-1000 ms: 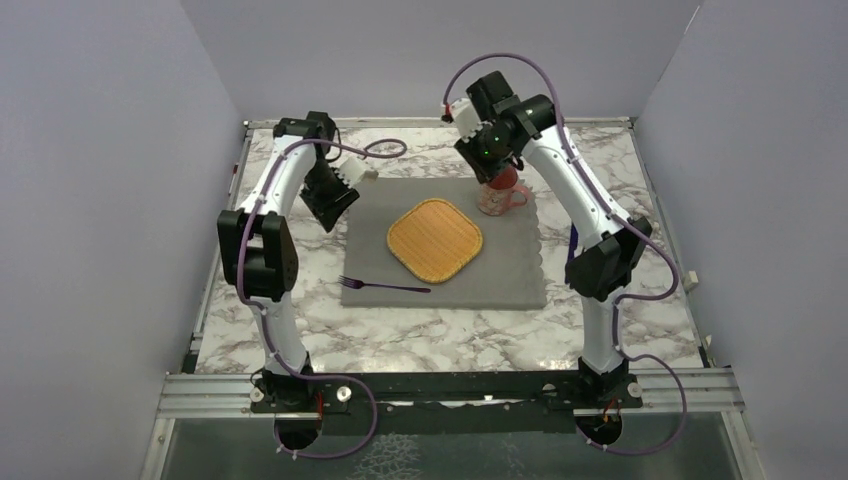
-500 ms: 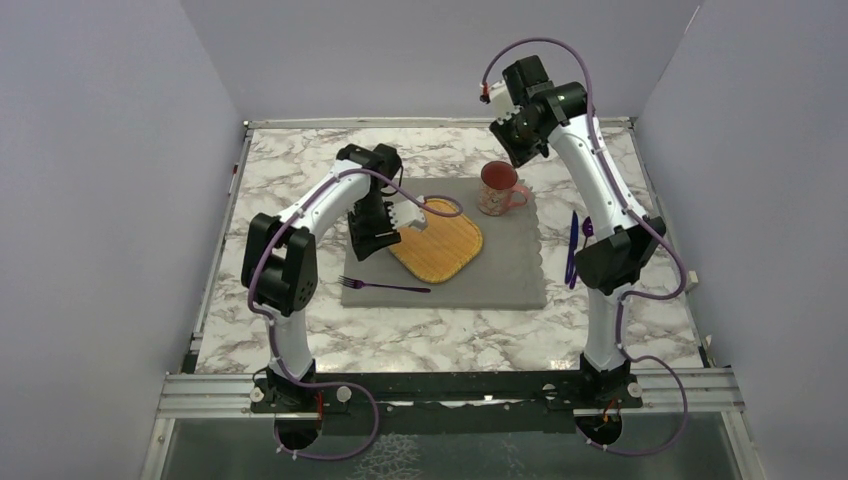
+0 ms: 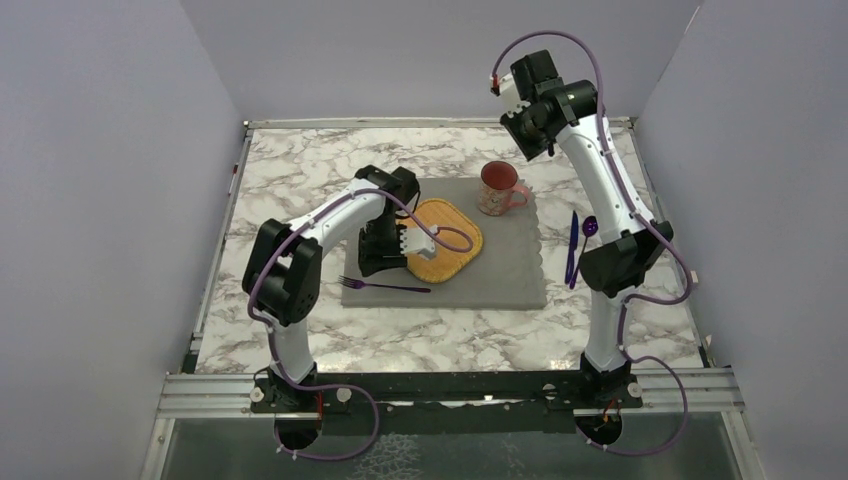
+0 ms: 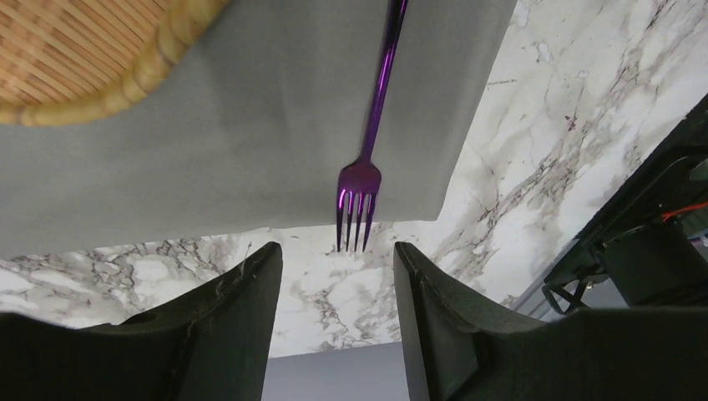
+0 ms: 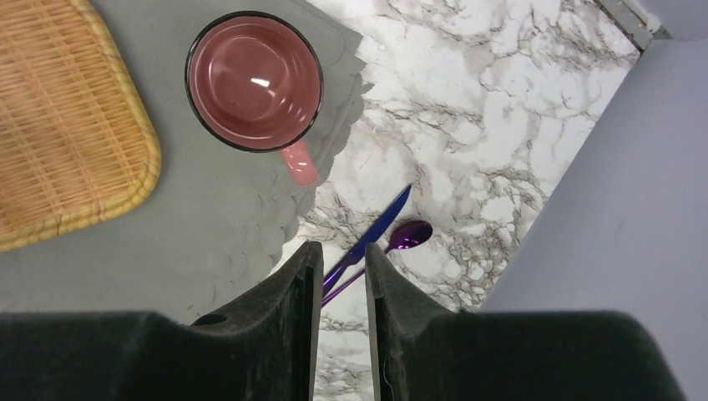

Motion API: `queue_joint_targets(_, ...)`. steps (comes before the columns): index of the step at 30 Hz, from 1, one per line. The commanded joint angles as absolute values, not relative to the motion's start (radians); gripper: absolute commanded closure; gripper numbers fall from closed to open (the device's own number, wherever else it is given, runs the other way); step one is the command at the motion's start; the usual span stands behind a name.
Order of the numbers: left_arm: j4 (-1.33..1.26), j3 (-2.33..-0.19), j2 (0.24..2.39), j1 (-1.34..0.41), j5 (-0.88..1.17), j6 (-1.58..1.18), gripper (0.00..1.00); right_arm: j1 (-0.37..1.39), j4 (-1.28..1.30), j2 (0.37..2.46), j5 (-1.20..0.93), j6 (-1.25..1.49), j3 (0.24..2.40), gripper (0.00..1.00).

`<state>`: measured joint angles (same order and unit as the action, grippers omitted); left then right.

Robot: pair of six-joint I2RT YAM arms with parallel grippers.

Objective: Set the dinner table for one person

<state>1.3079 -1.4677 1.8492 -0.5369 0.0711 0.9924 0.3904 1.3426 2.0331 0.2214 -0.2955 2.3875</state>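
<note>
1. Left gripper (image 4: 332, 271) is held spread, with nothing between its fingers, above the near left corner of the grey placemat (image 4: 250, 159). No contact with the cloth is seen.
2. Right gripper (image 5: 341, 251) is raised over the far right of the marble surface (image 3: 450, 335). Its fingers are drawn almost together and nothing is held.
3. The step in hand is judged to be the pick-up of the purple fork (image 4: 377, 109). The fork is laid along the near edge of the placemat, in front of the woven plate (image 3: 452, 240) rather than beside it.
4. In the left wrist view the tines are framed between the two fingers, and their tips are seen just past the placemat's edge. The handle is directed away from the gripper, so the fingers are already set across its width.
5. For a clean grasp, the gripper should be lowered straight and closed on the neck or handle. It should be brought low enough for the thin metal to be caught, without the cloth being pinched. A slip is to be expected if the flat handle is taken too high.
6. The marble surface is spread beneath both grippers, and a bare part is seen under the left gripper, just beyond the placemat corner. The mug (image 3: 497, 187) is set on the placemat's far right corner. The knife (image 3: 572, 245) and spoon (image 3: 588, 228) are laid side by side on the surface off its right edge.
</note>
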Motion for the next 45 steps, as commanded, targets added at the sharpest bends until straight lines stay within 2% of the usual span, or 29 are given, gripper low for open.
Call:
queue_joint_targets(1, 1.285, -1.520, 1.873, -0.554, 0.104, 0.989, 0.46, 0.380, 1.317, 1.983, 0.276, -0.294, 2.430, 0.70)
queue_joint_targets(12, 1.258, -1.573, 1.993, -0.566, 0.176, 0.911, 0.48, 0.378, 1.312, 1.954, 0.290, -0.298, 2.430, 0.71)
queue_joint_targets(22, 1.289, -1.563, 1.997, -0.599, 0.182, 0.901, 0.48, 0.378, 1.303, 1.942, 0.290, -0.301, 2.430, 0.71)
queue_joint_targets(31, 1.279, -1.494, 1.967, -0.629, 0.167, 0.905, 0.50, 0.375, 1.272, 1.918, 0.304, -0.315, 2.400, 0.71)
queue_joint_targets(45, 1.071, -1.363, 1.837, -0.636, 0.168, 0.869, 0.50, 0.374, 1.261, 1.887, 0.345, -0.319, 2.390, 0.71)
